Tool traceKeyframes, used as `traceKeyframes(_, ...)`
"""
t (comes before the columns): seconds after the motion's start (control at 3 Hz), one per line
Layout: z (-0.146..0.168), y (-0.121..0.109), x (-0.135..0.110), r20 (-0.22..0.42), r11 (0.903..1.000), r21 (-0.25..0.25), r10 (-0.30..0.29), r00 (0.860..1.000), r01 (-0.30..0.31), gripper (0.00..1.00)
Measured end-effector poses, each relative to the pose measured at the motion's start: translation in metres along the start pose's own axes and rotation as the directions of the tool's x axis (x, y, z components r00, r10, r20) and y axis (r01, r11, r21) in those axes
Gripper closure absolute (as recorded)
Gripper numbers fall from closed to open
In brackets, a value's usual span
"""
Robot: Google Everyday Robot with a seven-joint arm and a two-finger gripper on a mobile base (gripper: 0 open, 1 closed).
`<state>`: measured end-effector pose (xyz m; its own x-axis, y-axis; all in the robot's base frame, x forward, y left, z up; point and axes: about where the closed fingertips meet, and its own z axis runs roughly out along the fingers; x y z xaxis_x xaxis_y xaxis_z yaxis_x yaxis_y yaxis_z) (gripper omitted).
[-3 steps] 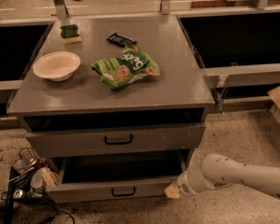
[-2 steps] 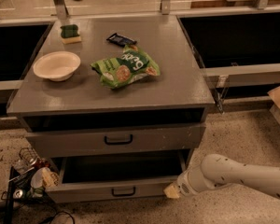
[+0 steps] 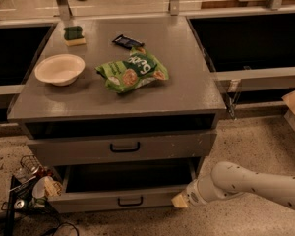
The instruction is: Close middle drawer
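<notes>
The middle drawer (image 3: 88,201) is the low-fronted grey drawer with a small black bar handle (image 3: 130,200). It stands pulled out from the grey cabinet, with its dark inside showing. My gripper (image 3: 180,200) comes in from the right on a white arm (image 3: 246,183). Its tan tip is against the right end of the drawer's front panel.
Above it is the taller-fronted drawer (image 3: 123,147) with a larger handle. The cabinet top (image 3: 187,82) holds a white bowl (image 3: 60,69), a green chip bag (image 3: 132,72), a dark snack bar (image 3: 128,42) and a sponge (image 3: 74,35). A wire basket of clutter (image 3: 27,188) sits on the floor at left.
</notes>
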<state>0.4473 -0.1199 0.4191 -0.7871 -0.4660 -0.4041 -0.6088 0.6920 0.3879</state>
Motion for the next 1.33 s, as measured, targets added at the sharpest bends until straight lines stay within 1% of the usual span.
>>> traceKeyframes(0.67,0.003,-0.008,-0.025,0.06,0.9998,0.018,0.002,0.998,-0.003,1.0)
traceKeyframes(1.33,0.01,-0.016,-0.067,0.141,0.9997,0.024,-0.006,0.99,0.002,1.0)
